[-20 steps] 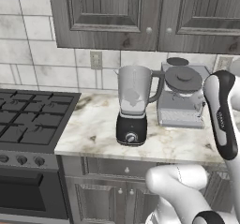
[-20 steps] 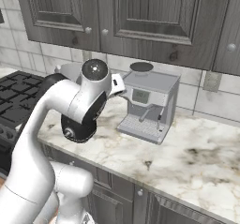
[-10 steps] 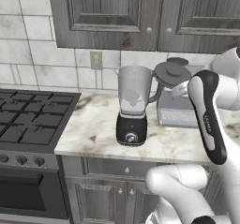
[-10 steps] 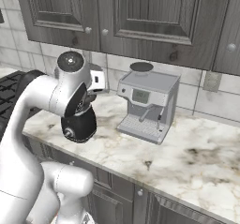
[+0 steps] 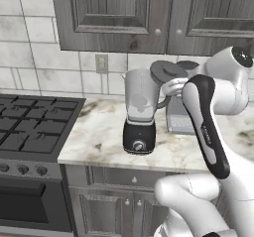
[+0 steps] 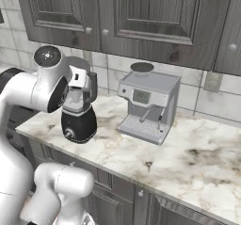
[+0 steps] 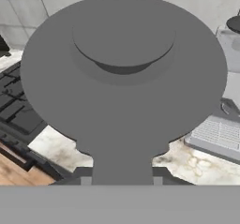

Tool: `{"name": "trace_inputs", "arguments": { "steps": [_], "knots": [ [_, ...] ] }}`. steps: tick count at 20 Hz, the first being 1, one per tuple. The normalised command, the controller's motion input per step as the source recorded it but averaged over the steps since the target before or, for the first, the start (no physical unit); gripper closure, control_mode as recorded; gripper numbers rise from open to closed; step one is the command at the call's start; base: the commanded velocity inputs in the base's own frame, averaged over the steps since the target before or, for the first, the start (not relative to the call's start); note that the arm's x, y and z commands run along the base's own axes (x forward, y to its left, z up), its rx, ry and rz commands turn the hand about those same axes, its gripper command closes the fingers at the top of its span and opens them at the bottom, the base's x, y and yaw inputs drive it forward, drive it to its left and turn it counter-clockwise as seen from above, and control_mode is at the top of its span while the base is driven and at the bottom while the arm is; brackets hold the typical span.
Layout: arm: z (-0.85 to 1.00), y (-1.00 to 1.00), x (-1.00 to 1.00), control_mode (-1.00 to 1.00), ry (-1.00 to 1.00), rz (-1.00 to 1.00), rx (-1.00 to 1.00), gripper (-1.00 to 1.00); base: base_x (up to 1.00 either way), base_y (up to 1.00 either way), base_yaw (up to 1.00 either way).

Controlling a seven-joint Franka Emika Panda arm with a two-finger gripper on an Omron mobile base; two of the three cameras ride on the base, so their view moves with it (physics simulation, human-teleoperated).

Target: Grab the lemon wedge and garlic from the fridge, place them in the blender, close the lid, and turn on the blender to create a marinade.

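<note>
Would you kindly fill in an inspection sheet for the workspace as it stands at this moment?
Surface: marbled countertop, no spills seen.
Job's things: blender upright, its jar uncovered; lid in the air beside the jar's top, slightly tilted, not yet on it.
Clutter: coffee machine to the right of the blender.
Grippers: claw shut on the lid.
Cables: nothing seen.
Surroundings: gas stove to the left, dark wall cabinets above, tiled backsplash with outlet.
</note>
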Motion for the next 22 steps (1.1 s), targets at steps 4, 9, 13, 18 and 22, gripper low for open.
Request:
{"name": "trace_inputs", "arguments": {
  "steps": [4,9,13,18,22],
  "knots": [
    [0.23,0.33,0.09,-1.00,0.13,0.00,0.00,1.00,0.00,0.00,0.00],
    [0.00,0.22,0.20,-1.00,0.17,0.00,-0.06,1.00,0.00,0.00,0.00],
    [0.00,0.16,0.29,-1.00,0.10,0.00,-0.06,1.00,0.00,0.00,0.00],
    [0.00,0.02,0.35,-1.00,0.00,0.00,-0.03,1.00,0.00,0.00,0.00],
    [0.00,0.00,0.34,-1.00,0.00,-0.01,-0.03,1.00,0.00,0.00,0.00]
  ]
}}
